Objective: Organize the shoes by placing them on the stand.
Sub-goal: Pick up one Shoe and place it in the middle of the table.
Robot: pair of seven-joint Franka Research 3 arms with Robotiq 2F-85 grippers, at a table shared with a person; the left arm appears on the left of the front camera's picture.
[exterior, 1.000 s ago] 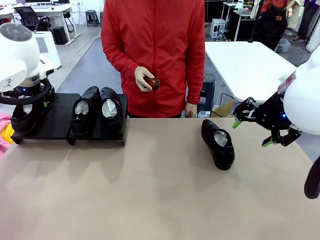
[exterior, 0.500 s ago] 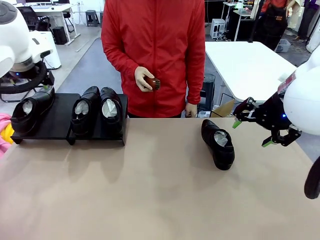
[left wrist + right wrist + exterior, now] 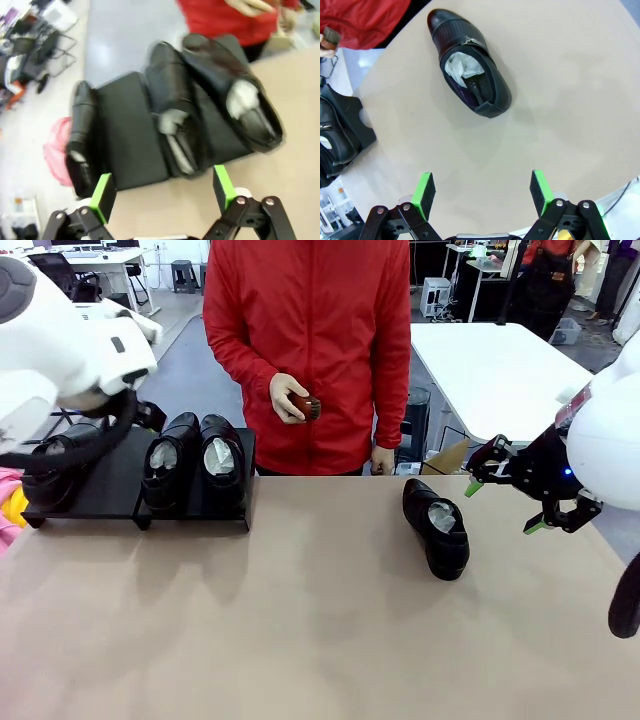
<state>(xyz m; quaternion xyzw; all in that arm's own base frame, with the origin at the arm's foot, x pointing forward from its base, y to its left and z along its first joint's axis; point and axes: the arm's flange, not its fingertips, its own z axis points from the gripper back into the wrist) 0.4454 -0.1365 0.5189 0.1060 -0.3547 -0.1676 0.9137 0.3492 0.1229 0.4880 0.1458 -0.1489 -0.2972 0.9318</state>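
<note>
Three glossy black shoes stand on the black stand [image 3: 120, 485]: one at its far left [image 3: 48, 472], partly behind my left arm's cable, and two side by side [image 3: 165, 465] [image 3: 222, 455] on the right section. The left wrist view looks down on the stand [image 3: 130, 140] and those shoes [image 3: 80, 135] [image 3: 175, 115] [image 3: 235, 95]; my left gripper [image 3: 163, 192] hangs open and empty above its near edge. A further shoe [image 3: 437, 527] lies on the table right of centre. My right gripper [image 3: 505, 507] hovers open just right of it, the shoe [image 3: 470, 75] lying ahead of its open fingers [image 3: 482, 192].
A person in a red top stands at the far edge holding a small brown brush [image 3: 305, 405] in one hand. A white table [image 3: 500, 370] stands behind on the right. A pink and yellow object [image 3: 8, 495] lies at the left edge beside the stand.
My left arm has lifted off the far-left shoe, leaving it on the stand, and swung up and to the right. The right arm and the shoe on the table have not moved.
</note>
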